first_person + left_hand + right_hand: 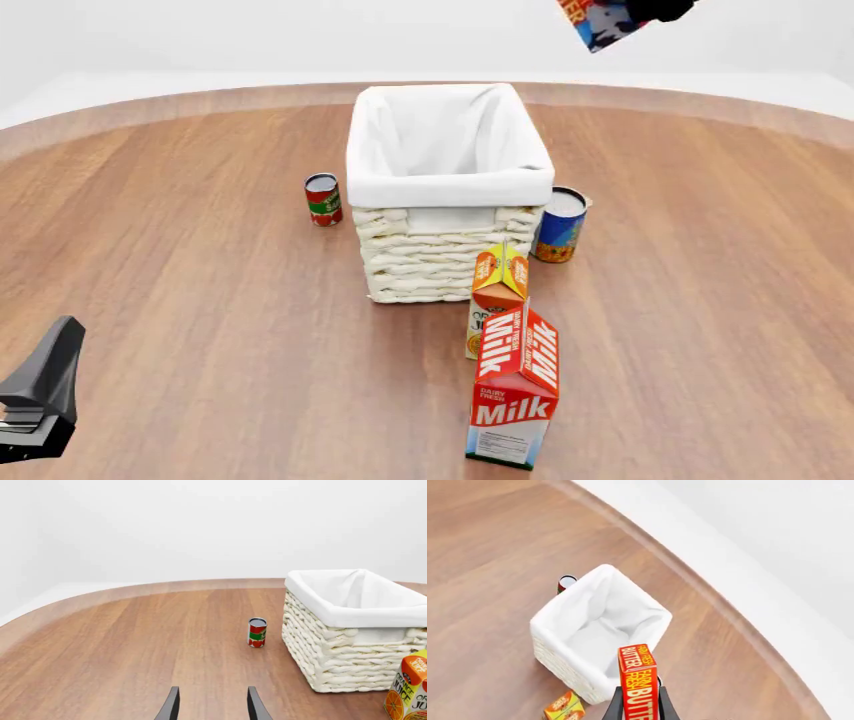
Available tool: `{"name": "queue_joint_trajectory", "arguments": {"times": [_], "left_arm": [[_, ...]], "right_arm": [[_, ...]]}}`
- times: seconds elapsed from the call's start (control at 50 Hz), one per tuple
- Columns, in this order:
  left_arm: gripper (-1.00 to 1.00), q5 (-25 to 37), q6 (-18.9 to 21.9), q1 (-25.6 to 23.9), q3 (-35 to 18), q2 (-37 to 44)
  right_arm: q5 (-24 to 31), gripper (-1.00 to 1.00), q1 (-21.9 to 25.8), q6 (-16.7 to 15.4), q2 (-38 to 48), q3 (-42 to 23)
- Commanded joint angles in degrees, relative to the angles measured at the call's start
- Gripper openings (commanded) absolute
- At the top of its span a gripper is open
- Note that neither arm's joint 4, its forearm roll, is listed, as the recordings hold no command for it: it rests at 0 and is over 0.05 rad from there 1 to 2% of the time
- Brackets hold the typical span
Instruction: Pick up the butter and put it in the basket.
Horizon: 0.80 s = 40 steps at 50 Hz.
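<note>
Butter [638, 690] sits clamped in the right tool [638, 700] high above the basket [447, 190]; cans flank it; left tool [211, 705] released.

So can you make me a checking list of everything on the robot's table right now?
Surface: round-edged wooden table, no spills seen.
Job's things: butter held high in the air in the right gripper; basket at the middle of the table, only its white liner showing inside.
Clutter: Milk carton and orange juice carton upright in front of the basket; red can at its left, blue can at its right.
Grippers: left gripper open, low over bare wood, holding nothing; the right one shut on the butter.
Cables: nothing seen.
Surroundings: plain white floor and wall.
</note>
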Motion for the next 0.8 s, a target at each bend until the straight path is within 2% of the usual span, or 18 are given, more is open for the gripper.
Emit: {"name": "queue_joint_trajectory", "arguments": {"times": [0.02,0.04,0.08,0.12,0.16,0.18,0.22,0.3,0.38,0.46,0.56,0.62,0.8], "left_arm": [[1.00,0.00,0.00,0.00,0.00,0.00],[1.00,0.00,0.00,0.00,0.00,0.00],[1.00,0.00,0.00,0.00,0.00,0.00],[1.00,0.00,0.00,0.00,0.00,0.00],[1.00,0.00,0.00,0.00,0.00,0.00],[1.00,0.00,0.00,0.00,0.00,0.00],[1.00,0.00,0.00,0.00,0.00,0.00],[1.00,0.00,0.00,0.00,0.00,0.00],[1.00,0.00,0.00,0.00,0.00,0.00],[1.00,0.00,0.00,0.00,0.00,0.00],[1.00,0.00,0.00,0.00,0.00,0.00],[1.00,0.00,0.00,0.00,0.00,0.00],[1.00,0.00,0.00,0.00,0.00,0.00]], "right_arm": [[0.52,-1.00,0.14,5.45,3.46,-4.02],[0.59,-1.00,0.13,5.68,3.65,-4.23],[1.80,-1.00,3.29,8.76,3.07,-5.18],[2.03,-1.00,3.08,9.14,3.45,-5.73],[2.77,-1.00,5.55,10.91,3.11,-5.98],[2.68,-1.00,5.11,10.63,3.41,-6.06],[3.09,-1.00,6.75,14.02,3.56,-7.41],[2.74,-1.00,6.06,14.72,5.17,-7.86],[2.37,-1.00,6.76,18.02,5.95,-8.84],[0.06,-1.00,7.95,20.64,5.97,-6.99],[-1.19,-1.00,7.76,22.14,7.15,-6.70],[-2.69,-1.00,9.30,23.37,7.42,-5.46],[-4.21,-1.00,9.17,22.97,10.00,-5.12]]}}
